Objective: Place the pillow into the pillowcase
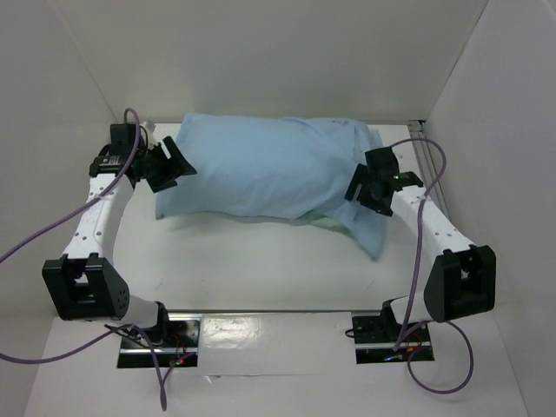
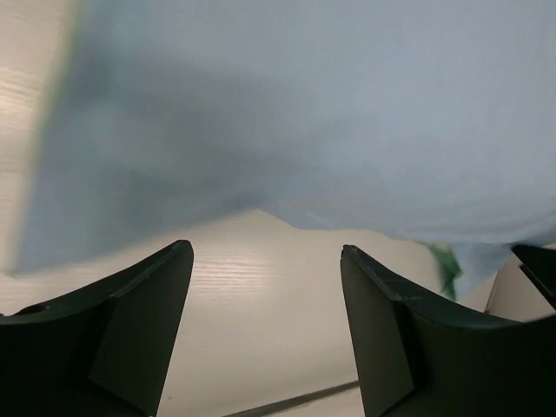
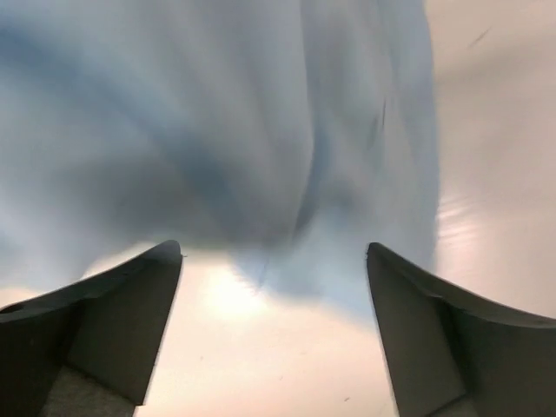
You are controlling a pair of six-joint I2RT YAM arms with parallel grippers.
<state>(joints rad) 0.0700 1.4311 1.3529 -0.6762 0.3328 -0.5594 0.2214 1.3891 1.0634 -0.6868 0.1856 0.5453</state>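
- Fingers of the left arm stood wide apart, holding nothing, just beside the left end of the pillowcase.
- The right fingers were spread and empty too, at its right end.
- The blue, puffy pillowcase lay on the table.

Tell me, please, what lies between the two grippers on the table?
The plump light-blue pillowcase lies across the stretch from the left gripper to the right gripper; the top external view shows it.

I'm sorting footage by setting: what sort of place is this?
Probably a lab robot cell, not a home: plain white walls box in a white table, two arms are bolted at its near edge, purple cables trail from them.
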